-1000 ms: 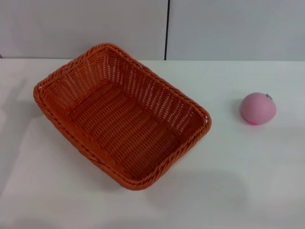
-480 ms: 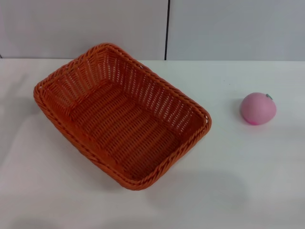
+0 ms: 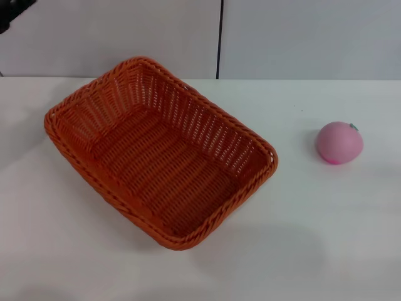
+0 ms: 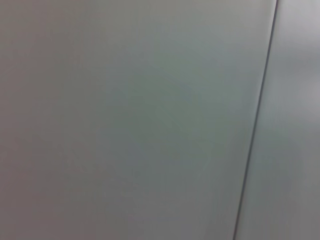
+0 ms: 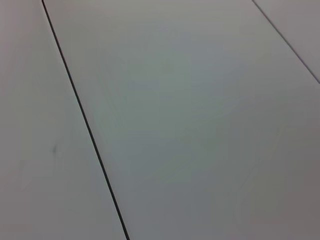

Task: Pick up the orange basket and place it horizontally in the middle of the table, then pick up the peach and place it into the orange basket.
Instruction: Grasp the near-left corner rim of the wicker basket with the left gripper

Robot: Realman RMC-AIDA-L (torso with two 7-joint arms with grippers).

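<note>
We count one orange basket point(image 3: 210, 128), one peach point(image 3: 339, 142) and one table point(image 3: 326, 238).

The basket sits upright on the white table, left of centre in the head view. It is turned diagonally: one short end points to the far left and the other to the near right. One braided rim runs all round it, and the woven floor is in plain sight.

The peach rests on the table on the robot's right, well apart from the basket and outside it. It is pink and round, with one small green leaf mark point(image 3: 354, 126) at its top far side. Nothing touches either thing.

One dark sliver in the far top-left corner of the head view is all we get of the left gripper point(image 3: 7, 14). It is high above the table's far left edge and well apart from the basket. We cannot tell how far open it is or whether it holds anything. The right gripper shows in no view, so we cannot tell its state either.

Behind the table stands the grey wall point(image 3: 113, 31), two panels split by one dark vertical seam point(image 3: 219, 37). The left wrist view shows only that grey panelling with one seam point(image 4: 255, 125). The right wrist view shows grey panelling with two seams, one long point(image 5: 82, 120) and one short near a corner point(image 5: 287, 42).
</note>
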